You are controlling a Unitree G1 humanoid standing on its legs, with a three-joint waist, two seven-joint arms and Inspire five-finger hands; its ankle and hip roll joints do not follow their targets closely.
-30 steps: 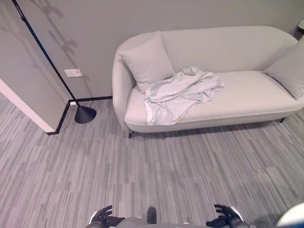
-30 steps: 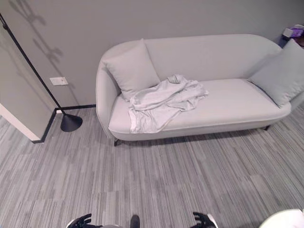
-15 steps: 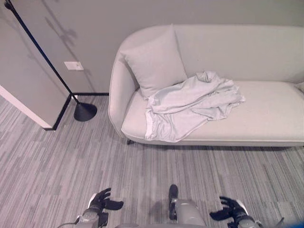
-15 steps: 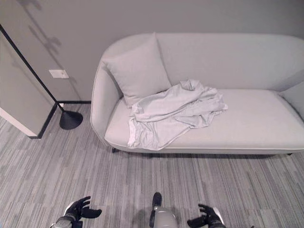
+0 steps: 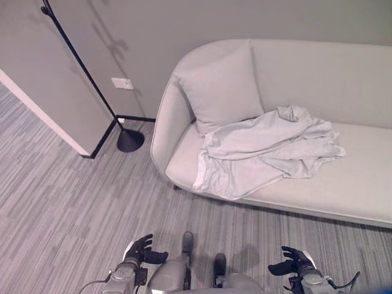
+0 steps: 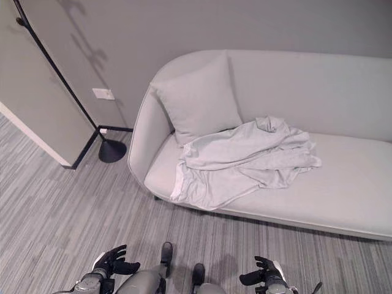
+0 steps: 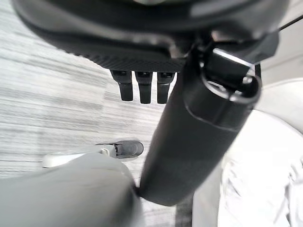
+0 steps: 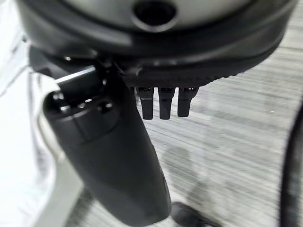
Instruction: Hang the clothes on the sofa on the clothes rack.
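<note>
Low at my sides, my left hand and right hand hang empty, fingers relaxed apart, since the clothes lie on the sofa, just ahead.

sofa: I see it against back wall, filling centre to right.
cushion: on sofa's left end, leaning on backrest.
clothes: on seat, just right of cushion, one part hanging over front edge.
rack: left of sofa, base on floor nr wall corner.
hands: left & right low over floor, just short of sofa's front edge.
</note>
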